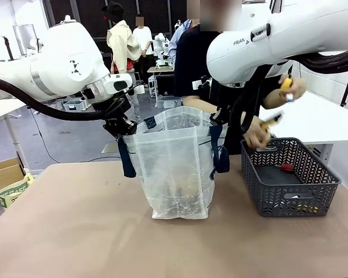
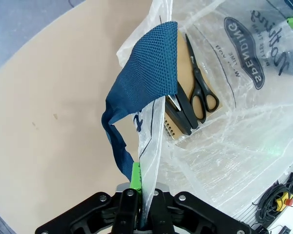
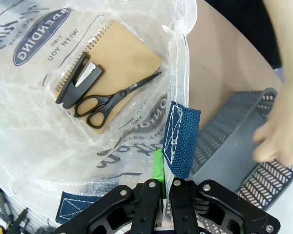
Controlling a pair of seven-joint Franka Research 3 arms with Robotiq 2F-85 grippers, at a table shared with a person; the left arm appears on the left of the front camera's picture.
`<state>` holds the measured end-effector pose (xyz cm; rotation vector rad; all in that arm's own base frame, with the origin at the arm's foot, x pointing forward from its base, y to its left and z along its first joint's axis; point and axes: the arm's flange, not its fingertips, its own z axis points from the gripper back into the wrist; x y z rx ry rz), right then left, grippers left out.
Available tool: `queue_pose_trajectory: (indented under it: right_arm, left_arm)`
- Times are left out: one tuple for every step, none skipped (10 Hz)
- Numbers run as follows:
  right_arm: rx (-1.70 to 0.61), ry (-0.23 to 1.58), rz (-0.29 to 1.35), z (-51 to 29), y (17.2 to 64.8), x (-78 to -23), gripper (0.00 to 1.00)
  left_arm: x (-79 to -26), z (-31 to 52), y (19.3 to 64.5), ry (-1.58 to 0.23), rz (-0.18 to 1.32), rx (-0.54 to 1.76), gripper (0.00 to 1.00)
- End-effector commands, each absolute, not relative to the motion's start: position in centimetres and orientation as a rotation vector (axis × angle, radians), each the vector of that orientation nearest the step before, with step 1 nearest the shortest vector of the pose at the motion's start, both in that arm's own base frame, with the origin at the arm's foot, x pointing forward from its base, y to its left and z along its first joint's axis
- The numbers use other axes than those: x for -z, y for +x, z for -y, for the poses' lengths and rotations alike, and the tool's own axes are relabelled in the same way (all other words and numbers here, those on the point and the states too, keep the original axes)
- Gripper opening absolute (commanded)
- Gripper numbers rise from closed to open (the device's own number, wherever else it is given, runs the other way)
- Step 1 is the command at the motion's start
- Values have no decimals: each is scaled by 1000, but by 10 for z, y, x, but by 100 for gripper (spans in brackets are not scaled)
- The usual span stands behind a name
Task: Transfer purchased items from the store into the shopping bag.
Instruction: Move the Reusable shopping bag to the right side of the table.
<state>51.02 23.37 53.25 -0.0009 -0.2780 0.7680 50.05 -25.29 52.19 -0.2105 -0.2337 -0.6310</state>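
The translucent shopping bag stands open mid-table, held apart by both grippers. My left gripper is shut on its left rim beside a navy strap. My right gripper is shut on the right rim. On the bag's floor lie black scissors, a black stapler and a tan spiral notebook. The dark grey basket sits to the right with a red item inside. The person's hands hold yellow items above it.
A cardboard box and a green-printed package sit off the table's left edge. A white table stands behind the basket. The brown tabletop is bare in front of the bag.
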Motion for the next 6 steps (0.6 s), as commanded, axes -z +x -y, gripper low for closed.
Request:
queue_pose_trajectory:
  right_arm:
    - [-766,-2,279,-232,511,-533,0]
    - [-766,-2,279,-232,511,-533,0]
    - [-766,-2,279,-232,511,-533,0]
    - [-766,-2,279,-232,511,-533,0]
    - [-766,-2,279,-232,511,-533,0]
    - [-766,-2,279,-232,511,-533,0]
  left_arm:
    - [-522,253,500,-210,232,632,0]
    - [-522,253,500,-210,232,632,0]
    - [-522,253,500,-210,232,632,0]
    - [-522,253,500,-210,232,632,0]
    - [-522,253,500,-210,232,632,0]
    - [-522,253,500,-210,232,632,0]
